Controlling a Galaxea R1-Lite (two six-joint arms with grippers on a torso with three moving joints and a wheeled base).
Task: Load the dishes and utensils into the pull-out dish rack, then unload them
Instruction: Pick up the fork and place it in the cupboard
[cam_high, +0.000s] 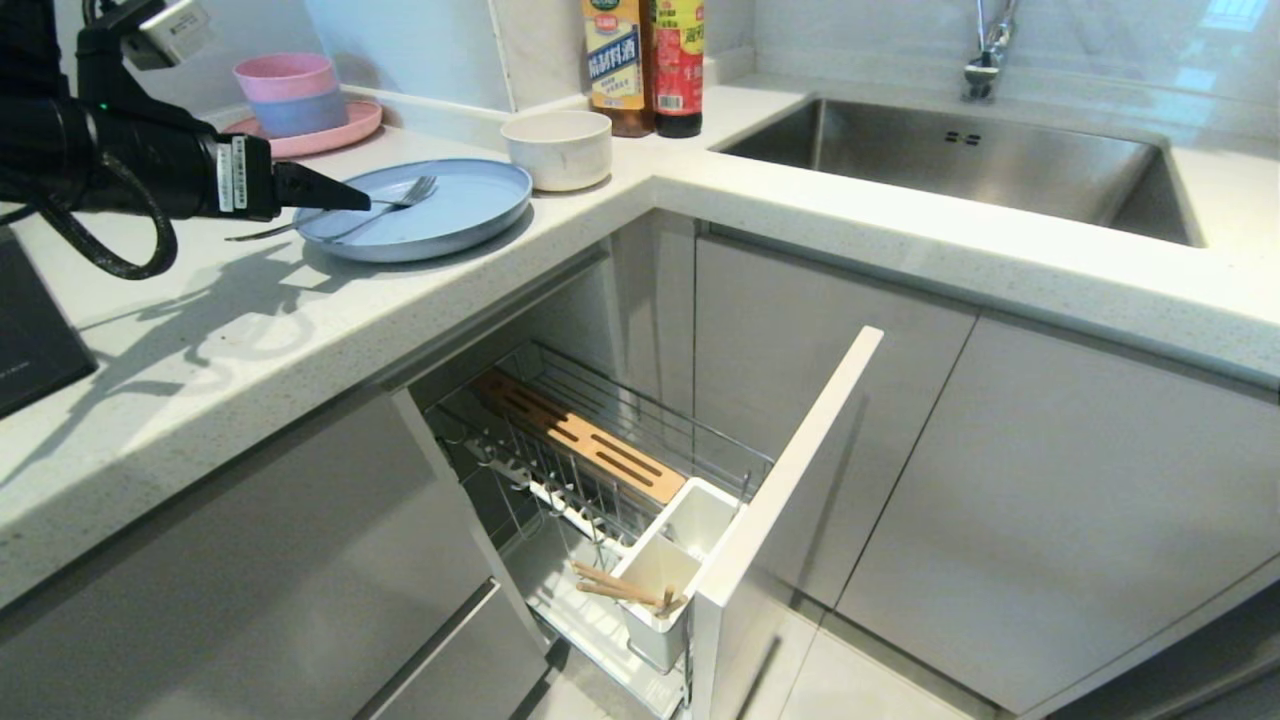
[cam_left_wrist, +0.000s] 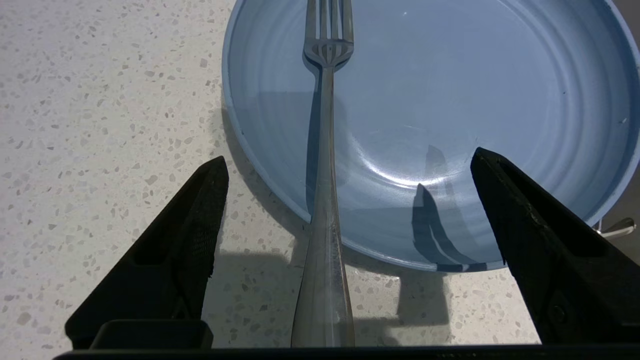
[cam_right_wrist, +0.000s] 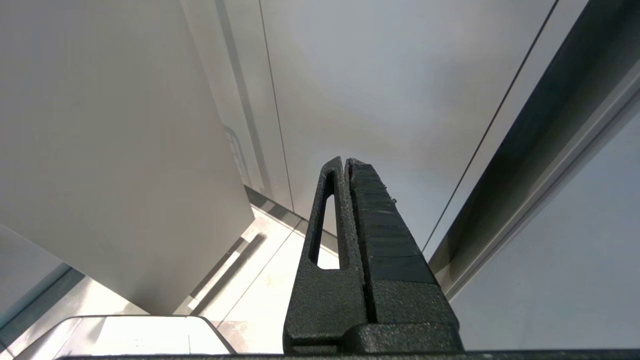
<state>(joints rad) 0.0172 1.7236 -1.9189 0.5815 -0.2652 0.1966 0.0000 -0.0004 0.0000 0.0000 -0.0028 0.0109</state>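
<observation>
I have the left gripper (cam_left_wrist: 350, 160) hovering over the countertop (cam_high: 250, 340), its fingers spread wide with nothing between them but air. Directly below the gap lies the fork (cam_left_wrist: 324, 200): its handle runs back toward my wrist over the speckled stone, and its tines rest ahead of the fingertips inside the light-blue plate (cam_left_wrist: 450, 100). Neither finger touches the fork. The plate's near rim sits just under and ahead of the fingertips. Beyond the plate, farther from the hand, stands the off-white bowl (cam_high: 556, 148). Well below and to the right of the hand, the pull-out dish rack (cam_high: 600, 470) stands open, and the chopsticks (cam_high: 625, 590) lie in its front white cup (cam_high: 655, 590). My right gripper (cam_right_wrist: 347, 165) hangs parked low beside the cabinet fronts (cam_right_wrist: 125, 150), fingers pressed together, holding nothing.
</observation>
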